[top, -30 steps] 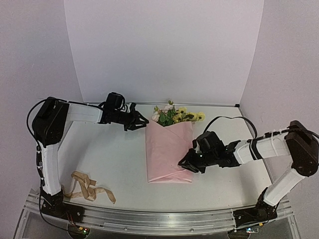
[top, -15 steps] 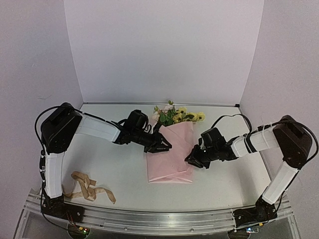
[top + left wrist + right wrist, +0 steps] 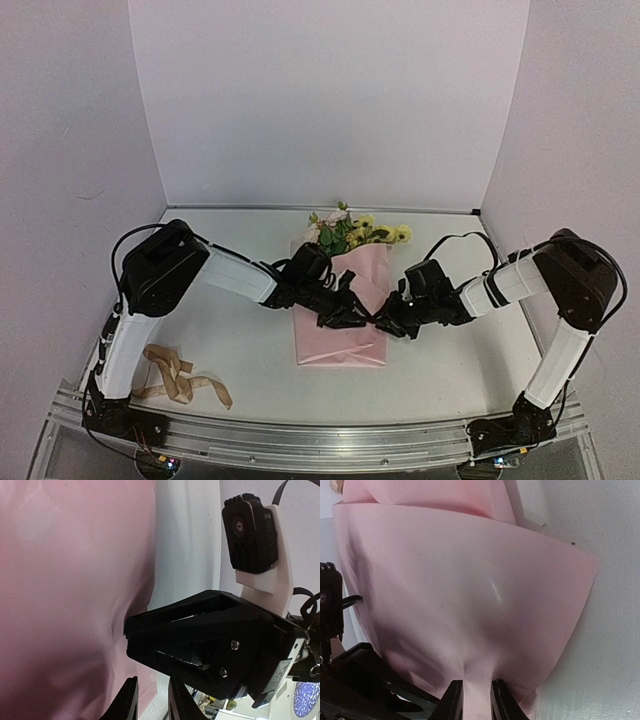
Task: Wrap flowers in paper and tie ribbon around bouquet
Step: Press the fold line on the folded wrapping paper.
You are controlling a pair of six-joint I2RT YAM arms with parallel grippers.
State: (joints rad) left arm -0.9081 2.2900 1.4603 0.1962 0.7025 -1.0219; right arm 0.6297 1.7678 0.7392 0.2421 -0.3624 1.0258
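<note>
— Why do both arms crowd the paper [image 3: 335, 340]?
— The sheet is folded round the stems, with the flowers [image 3: 345, 232] poking out of the paper's far end. A thin fold like that tends to spring open if nothing pins it. By the look of it, the robot is keeping the wrap closed along the paper's right edge so the tying can start
— What is the right gripper [image 3: 382, 322] doing?
— It sits at the paper's right edge, about halfway down. Its wrist view shows its fingers [image 3: 454, 700] drawn close together. A tuck of pink sheet runs between them and creases fan out from that spot, so it is clamped on the paper
— And the left gripper [image 3: 350, 312]?
— It reaches across the top of the paper from the left, its tip just beside the right one. The jaws stand only a narrow way apart and the paper's edge runs down into the gap. Whether they truly pinch it cannot be told from its own view
— The ribbon [image 3: 178, 380]?
— It lies in loose loops on the table [image 3: 240, 340], well apart from the paper, off its near left corner by the left arm's base. Neither gripper touches it, so the tie is not yet begun. One arm would likely have to let go to fetch it, and the fold may slacken then
</note>
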